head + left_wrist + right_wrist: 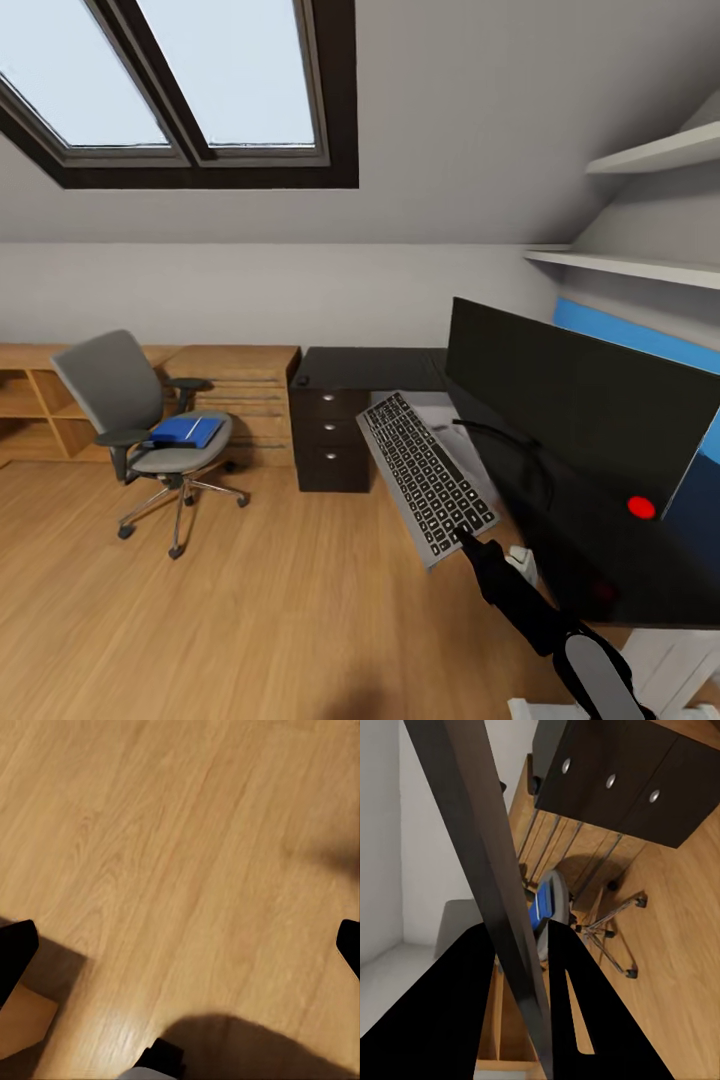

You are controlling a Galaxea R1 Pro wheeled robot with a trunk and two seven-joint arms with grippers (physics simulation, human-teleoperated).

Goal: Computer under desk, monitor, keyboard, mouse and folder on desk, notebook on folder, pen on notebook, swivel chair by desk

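Our right gripper (pixel 466 535) pinches the keyboard (pixel 425 475) by its near end, tilted beside the desk's (pixel 370 368) front edge; our left gripper's (pixel 180 945) jaws are spread over the floor (pixel 172 847).

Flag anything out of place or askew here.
The keyboard is tilted in mid-air beside the desk, pinched at one end by the right gripper. The blue folder lies on the swivel chair seat.

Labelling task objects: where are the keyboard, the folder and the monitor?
keyboard (pixel 425 477), head view, middle of the keys.
folder (pixel 187 431), head view, its blue cover.
monitor (pixel 570 390), head view, black screen.
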